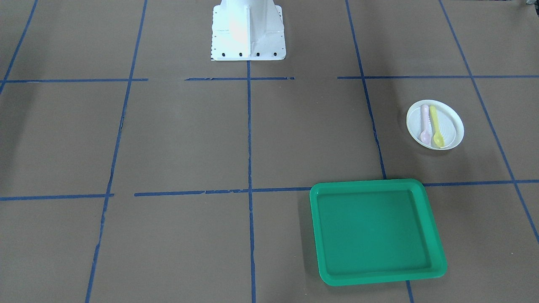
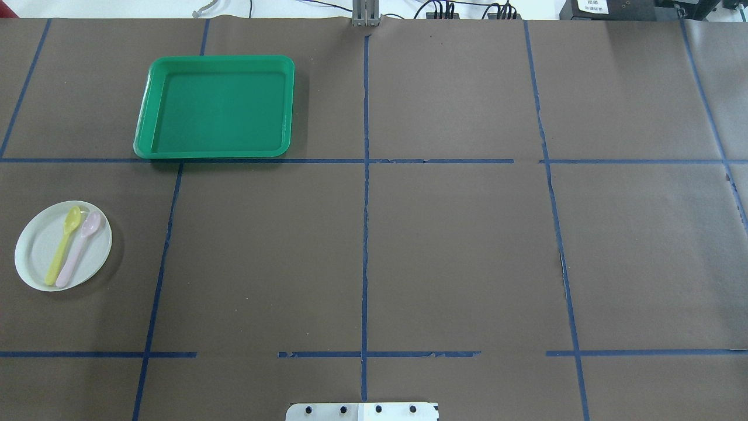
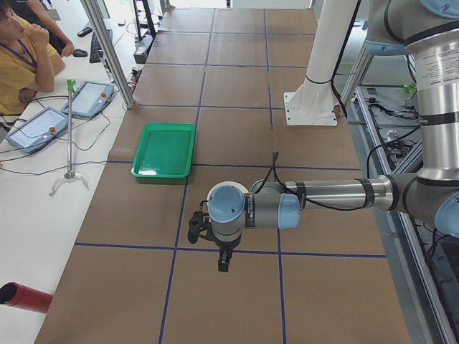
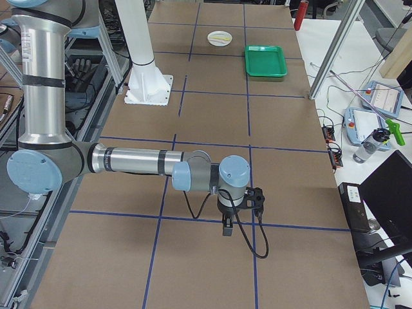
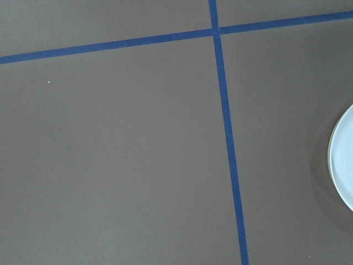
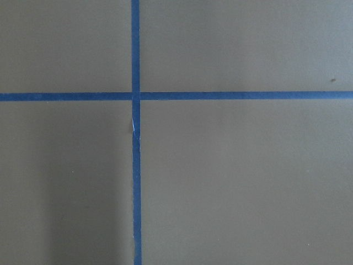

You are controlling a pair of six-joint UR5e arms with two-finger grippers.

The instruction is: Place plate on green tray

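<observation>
Two spoons (image 2: 79,250) sit on your plate (image 2: 35,251), off the tray (image 2: 216,58); still approaching, so next reach in and lift level. Left gripper (image 3: 224,265), right gripper (image 4: 226,230): spread or not, you cannot tell.

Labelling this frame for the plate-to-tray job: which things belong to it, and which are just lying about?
Job: plate, green tray.
Lying about: yellow spoon, pink spoon, both resting on the plate.

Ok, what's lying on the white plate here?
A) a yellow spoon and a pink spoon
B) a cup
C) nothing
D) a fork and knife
A: a yellow spoon and a pink spoon lie side by side on the plate, which sits off the green tray.
</observation>
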